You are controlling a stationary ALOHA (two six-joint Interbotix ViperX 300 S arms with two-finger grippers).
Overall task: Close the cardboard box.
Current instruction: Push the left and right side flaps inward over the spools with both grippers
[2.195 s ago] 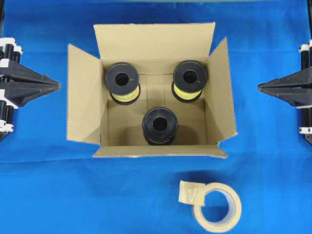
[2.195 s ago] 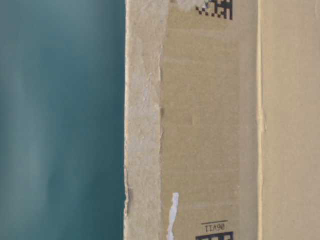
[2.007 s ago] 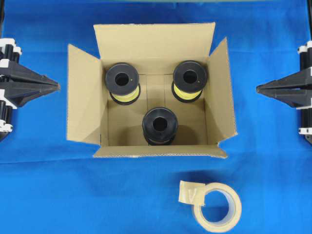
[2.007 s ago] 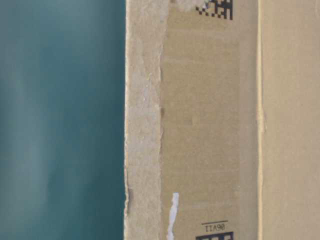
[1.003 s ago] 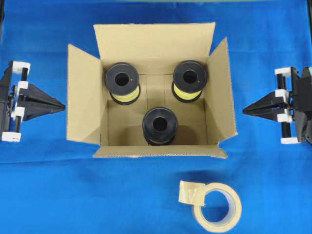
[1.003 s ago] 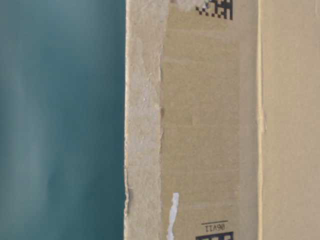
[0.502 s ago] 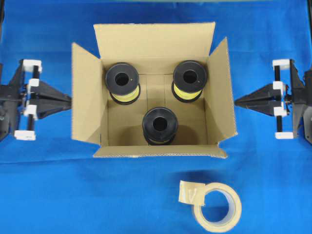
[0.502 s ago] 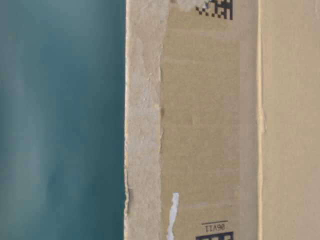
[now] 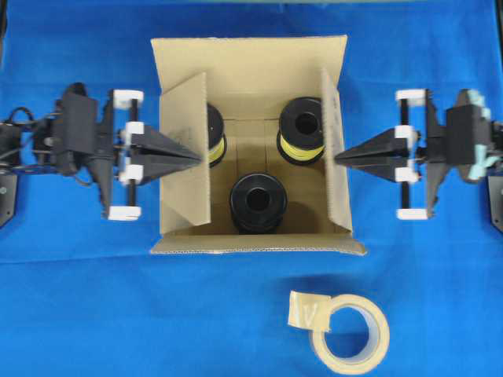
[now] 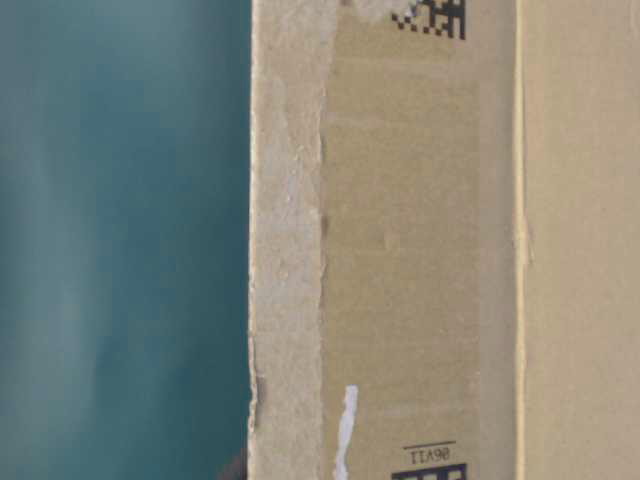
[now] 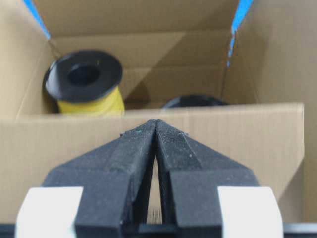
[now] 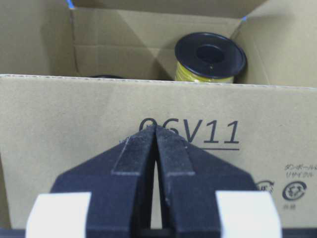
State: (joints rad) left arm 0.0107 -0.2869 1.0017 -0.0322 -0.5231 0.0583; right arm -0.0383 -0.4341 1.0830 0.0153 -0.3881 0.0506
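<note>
Both side flaps of the cardboard box (image 9: pixel 251 59) fold best if I push level, left gripper (image 9: pixel 200 155) and right gripper (image 9: pixel 339 159) pinched closed, empty.

A blue cloth (image 9: pixel 78 298) carries the cardboard box (image 9: pixel 251 245) and tape roll (image 9: pixel 350 334).
</note>
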